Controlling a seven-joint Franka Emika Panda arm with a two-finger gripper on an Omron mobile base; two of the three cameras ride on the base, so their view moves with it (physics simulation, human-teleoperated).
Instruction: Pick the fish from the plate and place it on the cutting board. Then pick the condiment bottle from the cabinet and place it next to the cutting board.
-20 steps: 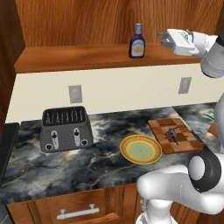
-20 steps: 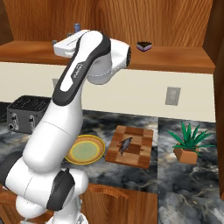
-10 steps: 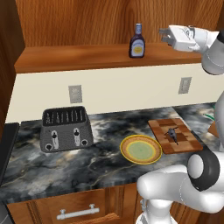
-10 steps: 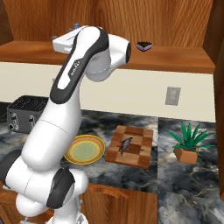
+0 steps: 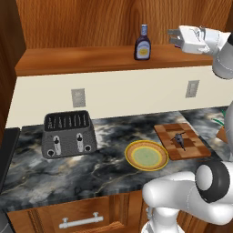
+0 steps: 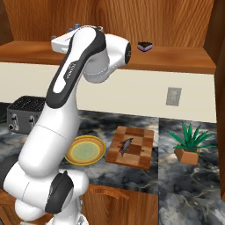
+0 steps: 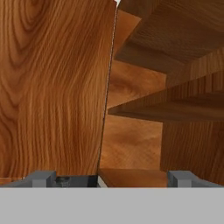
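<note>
The dark brown condiment bottle stands upright on the cabinet's open shelf. My gripper hovers at bottle height just to its right, apart from it, fingers pointing toward it. It is open, and in the hand view my gripper has its tips spread wide with only cabinet wood ahead. The small grey fish lies on the checkered cutting board. Left of the board, the yellow plate has nothing on it.
A dark toaster sits on the marble counter at the left. A small black-and-pink object rests on the shelf further right. A potted plant stands right of the board. Wall outlets are under the shelf.
The hand has risen a little and edged slightly away from the bottle at shelf level. Its fingers stay wide apart. Bottle, fish, board and plate have not moved.
</note>
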